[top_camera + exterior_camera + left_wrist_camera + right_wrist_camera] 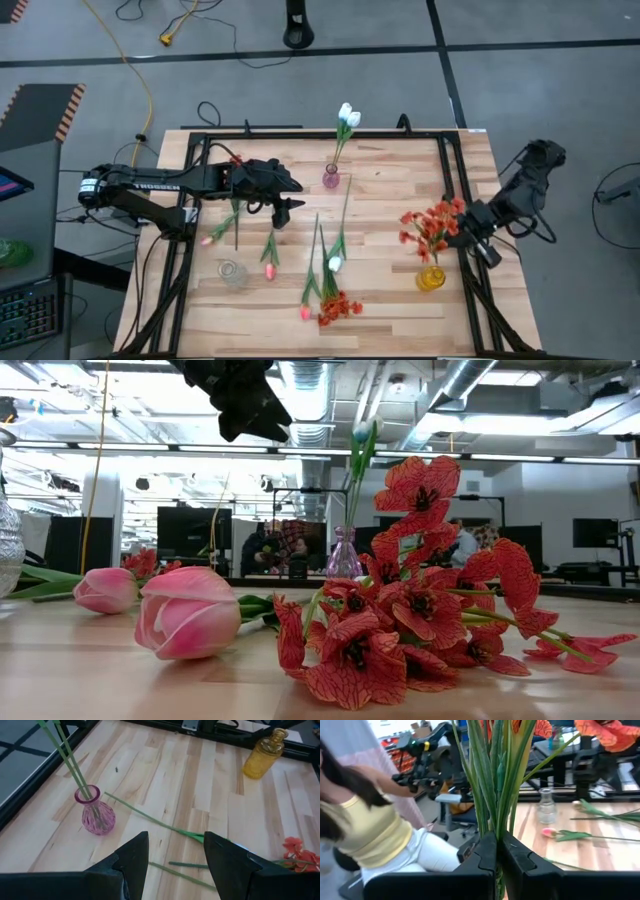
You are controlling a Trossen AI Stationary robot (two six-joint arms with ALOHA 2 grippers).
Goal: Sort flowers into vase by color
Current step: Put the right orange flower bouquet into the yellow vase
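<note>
Right end effector (497,851) clamped tight on the green stems of the red-orange bunch (432,226), held in the air near the yellow vase (431,278) at the desk's (390,170) right edge. Left end effector (281,212) partly open, holding nothing, hovering near the pink vase (331,177) with white tulips (347,117). Loose pink tulips (270,268) and red blooms (338,307) lying mid-desk, clear vase (232,273) nearby.

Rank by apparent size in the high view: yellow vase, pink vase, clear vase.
1. yellow vase and clear vase: look about alike, so no ranking between them.
2. pink vase: slightly smaller footprint.
</note>
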